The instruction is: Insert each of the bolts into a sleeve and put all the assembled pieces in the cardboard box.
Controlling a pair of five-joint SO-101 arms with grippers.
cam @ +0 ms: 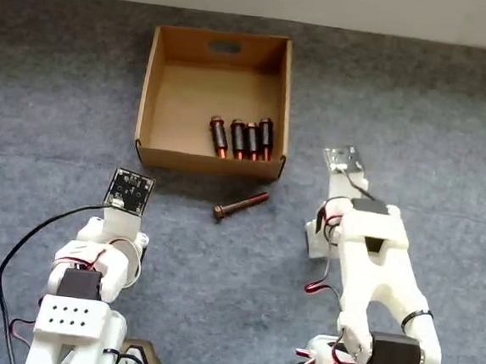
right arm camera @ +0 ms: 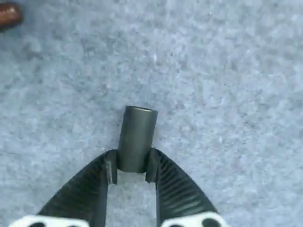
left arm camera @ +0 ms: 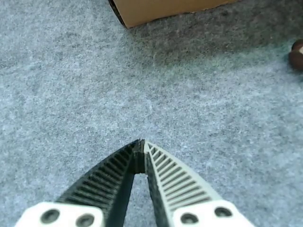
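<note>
A: While scanning from above: logged cardboard box [cam: 209, 160] on grey desk [cam: 64, 90], four assembled pieces [cam: 241, 137] in a row against its near wall.
B: Anything outside?
A: Noted one bare bolt [cam: 241, 205] lying on desk just in front of that wall.
B: Left wrist?
A: Found left fingers [left arm camera: 118, 170] closed tip to tip, gripping nothing, over bare desk; box corner and bolt head farther off.
B: Right wrist?
A: Found right fingers [right arm camera: 90, 184] clamped on dark sleeve [right arm camera: 137, 135], its open end sticking out past tips.

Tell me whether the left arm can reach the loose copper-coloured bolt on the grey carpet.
Probably yes: the copper-coloured metal bolt lies on open grey carpet, nothing between it and the shut, empty left tool.
</note>
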